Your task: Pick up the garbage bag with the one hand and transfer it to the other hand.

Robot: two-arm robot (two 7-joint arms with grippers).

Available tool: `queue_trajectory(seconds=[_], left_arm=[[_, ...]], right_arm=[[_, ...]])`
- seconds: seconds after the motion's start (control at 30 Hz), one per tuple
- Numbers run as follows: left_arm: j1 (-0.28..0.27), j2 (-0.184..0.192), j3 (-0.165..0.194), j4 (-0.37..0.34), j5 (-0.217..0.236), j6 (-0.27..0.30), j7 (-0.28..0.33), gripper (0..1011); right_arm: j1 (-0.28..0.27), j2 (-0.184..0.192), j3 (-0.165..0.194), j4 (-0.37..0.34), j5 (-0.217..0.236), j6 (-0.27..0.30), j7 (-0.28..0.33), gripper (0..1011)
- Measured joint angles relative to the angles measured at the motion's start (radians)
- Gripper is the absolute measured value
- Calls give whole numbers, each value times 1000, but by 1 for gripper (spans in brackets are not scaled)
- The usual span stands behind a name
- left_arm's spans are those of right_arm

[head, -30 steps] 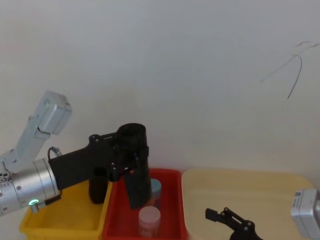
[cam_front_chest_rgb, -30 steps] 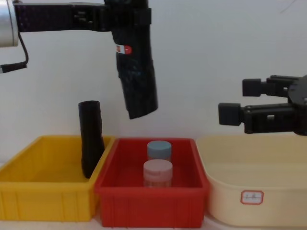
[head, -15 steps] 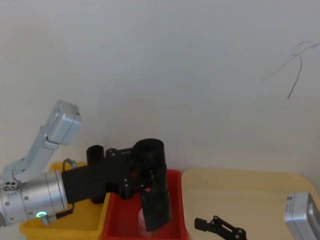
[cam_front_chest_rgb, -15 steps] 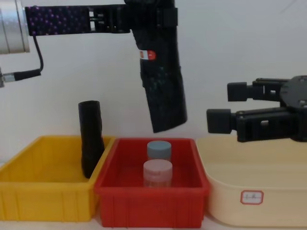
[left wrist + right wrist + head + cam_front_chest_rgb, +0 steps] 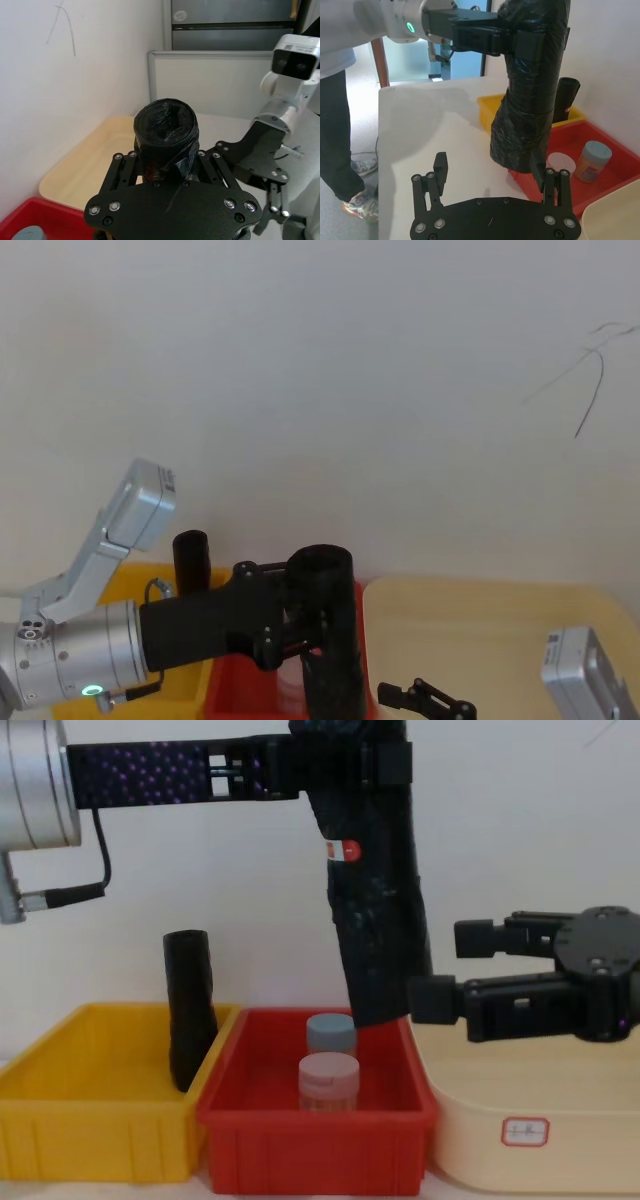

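**Silver arms, black grippers**

The left gripper [image 5: 355,765] is matt black, long and flat, with small silver screws [image 5: 114,205] on its plate. Its arm is a silver cylinder [image 5: 35,785] with a green ring [image 5: 92,691], a thin black cable [image 5: 104,870] and a grey box-shaped link [image 5: 135,515]. The right gripper [image 5: 455,970] is black too.

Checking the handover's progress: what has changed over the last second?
The left gripper, shut on the garbage bag, carried it toward the robot's right and lower. The open right gripper moved left, up to the bag's lower end. The slim roll and the jars stayed put.
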Motion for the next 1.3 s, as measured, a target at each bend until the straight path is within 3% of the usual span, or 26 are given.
queue_trajectory(seconds=[1.3], left_arm=[[-20, 23, 58, -8, -28, -15, -29, 453]], right_arm=[[157, -72, -103, 92, -12, 44, -17, 1000]])
